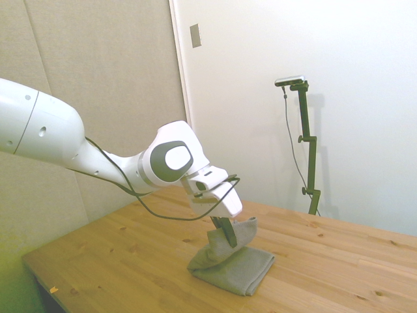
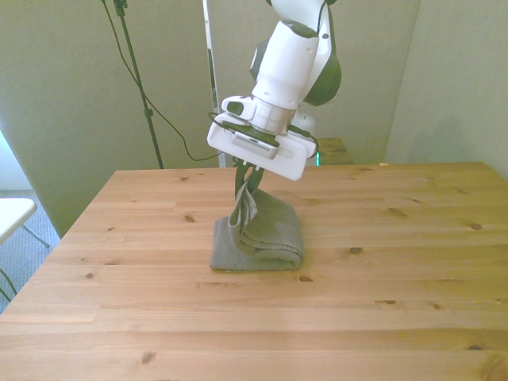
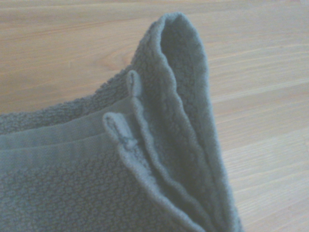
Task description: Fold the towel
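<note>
In the side view the towel [image 1: 234,264] sits a little right of the frame's centre near the bottom, on the tabletop [image 1: 130,254], and the tool [image 1: 225,229] stands directly above its raised end, pinched closed on an edge of the cloth that it holds up off the wood. The rest of the towel lies flat below and to the lower right of the tool in that frame, so the lifted part has to travel down and to the right to land on the resting part. The front view puts the towel [image 2: 258,238] at the middle of the frame with the tool [image 2: 248,181] just above its left half; the held strip hangs near the left edge of the bundle and the bulk (thick, with a rounded fold) lies to the right of it. The wrist view shows the towel [image 3: 159,145] close up: several hemmed layers stacked together and standing up from the wood, which suggests more than one layer is caught in the grip. The fold looks partly made, and the carry across is what remains.
</note>
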Tool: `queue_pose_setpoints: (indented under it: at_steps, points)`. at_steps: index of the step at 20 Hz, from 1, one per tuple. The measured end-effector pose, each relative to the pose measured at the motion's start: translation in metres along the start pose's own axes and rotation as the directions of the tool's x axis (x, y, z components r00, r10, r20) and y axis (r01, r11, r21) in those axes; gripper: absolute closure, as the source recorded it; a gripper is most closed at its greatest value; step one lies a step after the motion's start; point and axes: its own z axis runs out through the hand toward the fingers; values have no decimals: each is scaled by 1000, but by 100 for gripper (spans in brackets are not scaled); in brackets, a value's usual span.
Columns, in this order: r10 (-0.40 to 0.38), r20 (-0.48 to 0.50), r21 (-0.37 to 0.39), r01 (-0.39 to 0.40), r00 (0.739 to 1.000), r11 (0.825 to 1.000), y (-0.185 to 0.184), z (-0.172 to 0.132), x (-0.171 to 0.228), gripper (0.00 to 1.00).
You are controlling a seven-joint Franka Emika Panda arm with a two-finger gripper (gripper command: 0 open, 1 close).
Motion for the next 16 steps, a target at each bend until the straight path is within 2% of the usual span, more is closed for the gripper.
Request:
queue_pose_setpoints:
  at_steps: [6, 10, 13, 16]
  points:
    - [5, 23, 30, -5, 1000, 1000, 0, -4, 12, 0]
    - [-10, 64, 98, 4, 998, 995, 15, -32, 22, 0]
    - [-78, 132, 160, 56, 988, 985, 35, -62, 7, 0]
    - [-172, 187, 190, 136, 967, 972, 57, -79, -41, 0]
